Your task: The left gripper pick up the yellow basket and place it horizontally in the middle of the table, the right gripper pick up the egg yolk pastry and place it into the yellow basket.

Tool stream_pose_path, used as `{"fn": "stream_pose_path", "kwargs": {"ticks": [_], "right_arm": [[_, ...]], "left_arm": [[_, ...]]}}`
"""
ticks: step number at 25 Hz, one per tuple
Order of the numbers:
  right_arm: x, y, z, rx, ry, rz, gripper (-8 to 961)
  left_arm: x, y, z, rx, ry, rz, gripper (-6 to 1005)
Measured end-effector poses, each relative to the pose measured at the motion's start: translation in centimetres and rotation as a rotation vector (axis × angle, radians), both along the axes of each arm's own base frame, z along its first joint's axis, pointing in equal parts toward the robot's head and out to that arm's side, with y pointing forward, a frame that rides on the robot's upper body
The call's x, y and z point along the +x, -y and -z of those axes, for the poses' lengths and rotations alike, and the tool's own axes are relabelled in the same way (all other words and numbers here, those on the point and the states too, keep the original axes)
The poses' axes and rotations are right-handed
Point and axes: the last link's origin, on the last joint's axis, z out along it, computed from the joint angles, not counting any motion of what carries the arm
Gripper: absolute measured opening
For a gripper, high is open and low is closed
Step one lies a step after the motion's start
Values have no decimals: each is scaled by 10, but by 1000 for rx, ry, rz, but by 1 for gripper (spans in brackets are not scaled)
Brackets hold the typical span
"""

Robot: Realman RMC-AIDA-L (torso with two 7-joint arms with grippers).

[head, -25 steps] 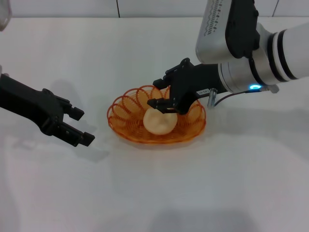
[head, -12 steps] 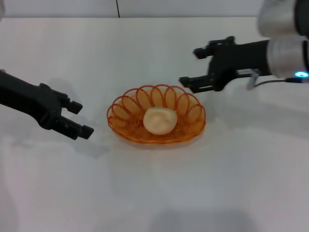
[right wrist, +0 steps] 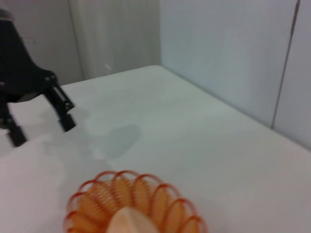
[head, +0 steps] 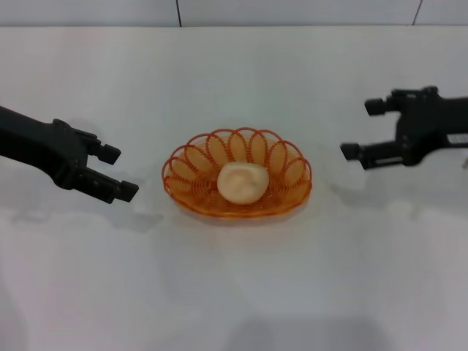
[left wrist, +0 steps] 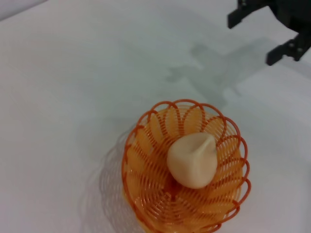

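Observation:
The yellow basket (head: 193, 161) lies flat in the middle of the white table (head: 241, 292). The egg yolk pastry (head: 242, 182) rests inside it, free of both grippers. My left gripper (head: 117, 172) is open and empty, to the left of the basket. My right gripper (head: 363, 130) is open and empty, to the right of the basket. The left wrist view shows the basket (left wrist: 146, 141) with the pastry (left wrist: 193, 160) in it, and the right gripper (left wrist: 257, 34) farther off. The right wrist view shows the basket (right wrist: 97, 199), the pastry's top (right wrist: 129, 222) and the left gripper (right wrist: 41, 128).
A grey wall (head: 234, 11) runs along the table's far edge. Nothing else stands on the table.
My right gripper has let go of the pastry, lifted out of the basket and drawn back to the right. My left gripper has drifted slightly up and back to the left.

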Motion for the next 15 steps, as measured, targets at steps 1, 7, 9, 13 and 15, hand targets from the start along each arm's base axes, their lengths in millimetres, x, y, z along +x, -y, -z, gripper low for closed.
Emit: {"fn": "stream_pose_path", "kwargs": {"ticks": [1,7,9,13,15], "right_arm": [[3,4,-2,-16,-13,-7,874],[7,20,-7,-57,-72,-73,874],[7,22,-7,-63,-72,-74,874],[5,22,-5,-83,-63,-85,874],[4,22,-5,-88,-60,-89,874]], "left_arm": [[-1,1,0,2,4,-2,888],[-7,9,0,22,69,11,888],[-8,11,0,25,81,13,888],[-9,12,0,22,87,14,888],[-9,13,0,21,91,15,888]]}}
